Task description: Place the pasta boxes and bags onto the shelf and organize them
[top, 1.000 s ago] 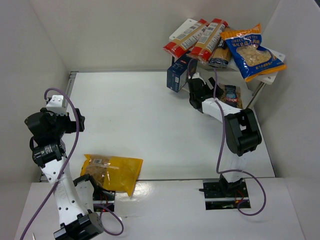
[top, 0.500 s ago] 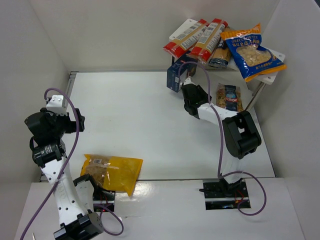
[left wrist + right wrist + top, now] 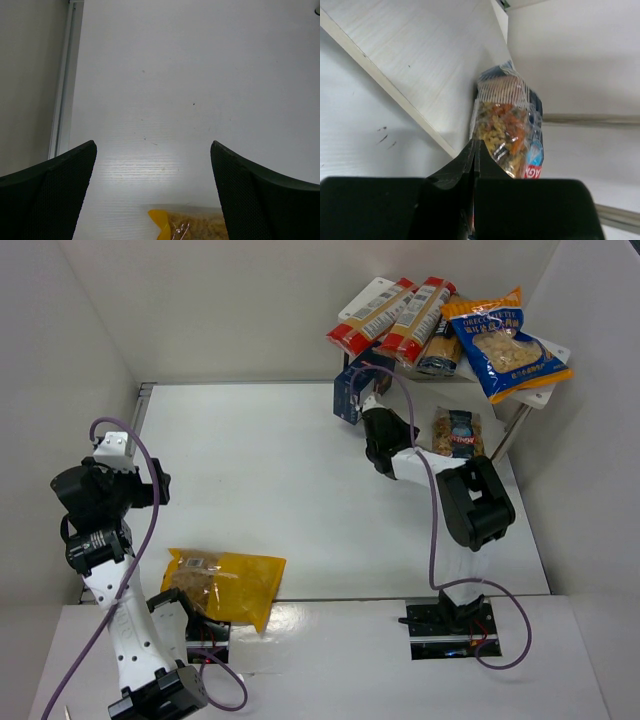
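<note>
The white shelf [image 3: 545, 392] at the back right carries two red-and-cream spaghetti boxes [image 3: 395, 312] and a blue-and-orange bag [image 3: 505, 345] on its top board. A navy box [image 3: 352, 390] leans at its left end. The small clear bag of spiral pasta [image 3: 458, 432] [image 3: 507, 125] lies on the lower board [image 3: 435, 65]. My right gripper [image 3: 392, 432] [image 3: 474, 142] is shut on nothing, just left of that bag and apart from it. A yellow bag [image 3: 225, 583] [image 3: 172, 227] lies at the near left. My left gripper [image 3: 152, 145] hangs open above the table beyond it.
White walls close in the table on the left, back and right. A metal strip [image 3: 62, 90] runs along the left wall. The right arm's elbow [image 3: 478, 502] stands in front of the shelf's lower tier.
My right gripper has gone from open to shut and has drawn back to the left, away from the spiral pasta bag. The left arm has barely moved.
</note>
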{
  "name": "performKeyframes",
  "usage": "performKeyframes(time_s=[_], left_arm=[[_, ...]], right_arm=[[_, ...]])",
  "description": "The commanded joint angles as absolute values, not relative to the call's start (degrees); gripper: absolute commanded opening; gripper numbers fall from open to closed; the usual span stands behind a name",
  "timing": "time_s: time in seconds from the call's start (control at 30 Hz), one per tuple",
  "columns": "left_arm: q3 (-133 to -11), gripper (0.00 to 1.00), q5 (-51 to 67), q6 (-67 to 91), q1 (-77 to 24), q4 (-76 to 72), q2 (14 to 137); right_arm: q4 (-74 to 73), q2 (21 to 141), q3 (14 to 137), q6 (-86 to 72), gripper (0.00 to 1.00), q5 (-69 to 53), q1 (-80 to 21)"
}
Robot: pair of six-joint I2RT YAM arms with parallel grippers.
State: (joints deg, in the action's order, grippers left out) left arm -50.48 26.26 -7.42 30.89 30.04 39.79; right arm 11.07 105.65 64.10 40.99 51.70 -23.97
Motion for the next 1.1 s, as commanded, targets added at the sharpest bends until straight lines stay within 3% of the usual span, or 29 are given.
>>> performKeyframes(time_s=[0.0,0.23,1.07], left_arm=[[-50.4,1.00,26.4,-8.3,31.1,29.3,39.0],[-50.4,1.00,26.4,-8.3,31.1,28.7,39.0],[-50.4,1.00,26.4,-8.3,31.1,28.7,39.6]], right_arm=[[19.5,107.5,65.0,47.3,0.00,53.0,-22.8],[29.2,109.3,63.0,54.2,0.00,52.5,-19.9],[31.4,116.4,66.4,58.0,0.00,51.0,-11.6]])
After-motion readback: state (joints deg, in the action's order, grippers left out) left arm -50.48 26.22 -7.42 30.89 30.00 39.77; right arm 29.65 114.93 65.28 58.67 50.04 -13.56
